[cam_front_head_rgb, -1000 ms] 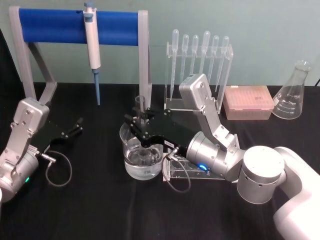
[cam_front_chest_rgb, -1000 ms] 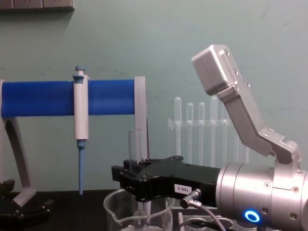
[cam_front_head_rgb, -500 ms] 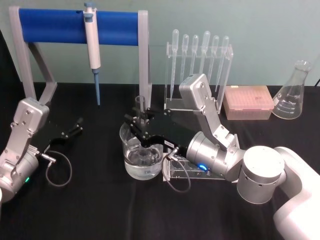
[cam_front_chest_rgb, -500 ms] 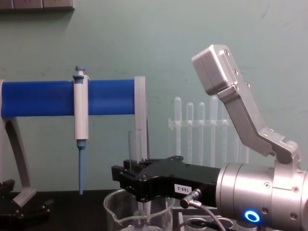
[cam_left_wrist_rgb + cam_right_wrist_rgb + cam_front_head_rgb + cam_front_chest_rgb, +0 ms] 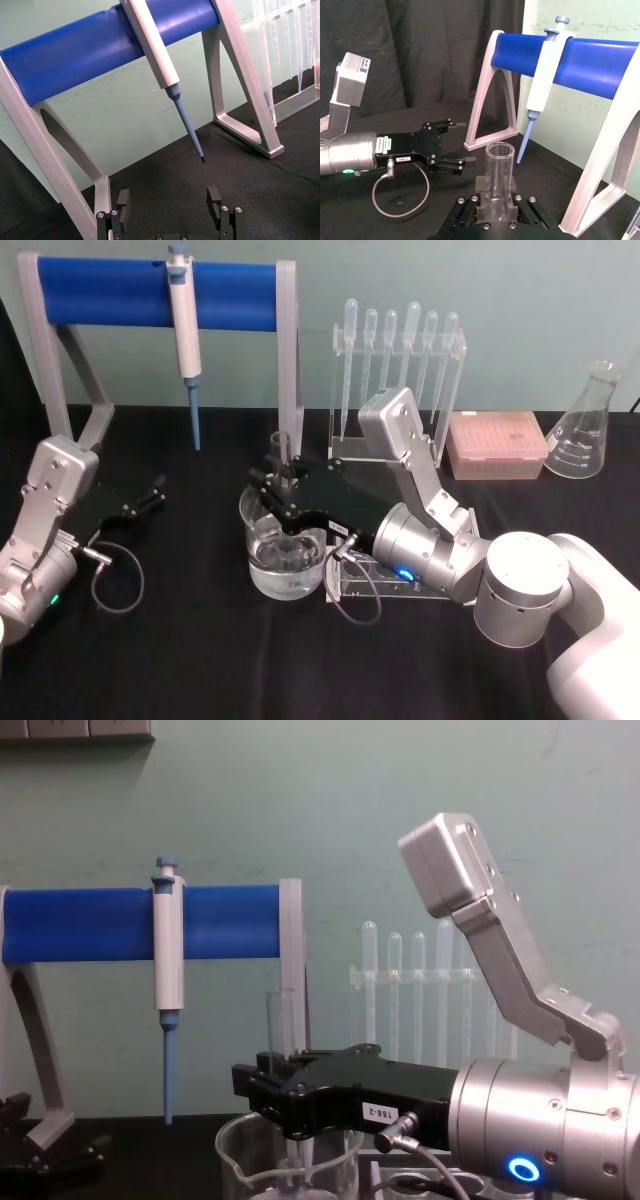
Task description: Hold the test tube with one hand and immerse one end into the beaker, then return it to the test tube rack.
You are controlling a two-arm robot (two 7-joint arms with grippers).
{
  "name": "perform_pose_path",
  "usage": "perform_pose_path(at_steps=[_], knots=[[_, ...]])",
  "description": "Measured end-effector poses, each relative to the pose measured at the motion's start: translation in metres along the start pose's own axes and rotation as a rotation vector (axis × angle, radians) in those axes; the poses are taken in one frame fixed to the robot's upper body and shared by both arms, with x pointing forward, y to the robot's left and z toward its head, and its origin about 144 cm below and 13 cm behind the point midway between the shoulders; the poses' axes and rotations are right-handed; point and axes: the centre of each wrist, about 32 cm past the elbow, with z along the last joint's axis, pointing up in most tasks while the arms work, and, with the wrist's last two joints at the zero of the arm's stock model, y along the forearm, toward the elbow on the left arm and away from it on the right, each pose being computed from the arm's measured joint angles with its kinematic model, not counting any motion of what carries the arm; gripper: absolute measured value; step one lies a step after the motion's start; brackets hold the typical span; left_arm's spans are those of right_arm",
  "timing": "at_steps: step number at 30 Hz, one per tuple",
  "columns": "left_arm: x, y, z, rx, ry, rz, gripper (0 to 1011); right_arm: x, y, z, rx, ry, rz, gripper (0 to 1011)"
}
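The test tube (image 5: 281,446) stands upright in my right gripper (image 5: 284,483), which is shut on its middle. In the right wrist view the clear tube (image 5: 499,170) rises from between the black jaws. Its lower end reaches down inside the beaker (image 5: 262,562), a wide glass one holding water. From the chest the tube (image 5: 279,1020) shows above the gripper (image 5: 290,1092) and its lower part inside the beaker (image 5: 240,1165). My left gripper (image 5: 150,496) rests open at the table's left, apart from both; its fingers (image 5: 123,201) are spread with nothing between them.
A white-and-blue pipettor (image 5: 184,320) hangs on the blue-barred stand (image 5: 240,285) behind the beaker. A rack of plastic pipettes (image 5: 400,350), a pink tip box (image 5: 497,445) and a conical flask (image 5: 585,425) line the back right. A clear holed rack (image 5: 392,585) lies under my right wrist.
The right gripper and the test tube have not moved. The left arm has not moved.
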Motion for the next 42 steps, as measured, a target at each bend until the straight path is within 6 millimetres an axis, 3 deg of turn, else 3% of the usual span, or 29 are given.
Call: perform_pose_path(at_steps=[24,34,36,42], knots=[[0.000,0.000,0.000,0.000,0.000,0.000,1000,0.000,-0.001,0.003,0.003,-0.003,-0.001,233],[0.000,0.000,0.000,0.000,0.000,0.000,1000,-0.003,-0.015,0.054,0.078,-0.053,-0.022,233],[0.000,0.000,0.000,0.000,0.000,0.000,1000,-0.004,-0.026,0.072,0.119,-0.058,-0.037,233],[0.000,0.000,0.000,0.000,0.000,0.000,1000,-0.005,-0.050,0.092,0.173,-0.049,-0.079,233]])
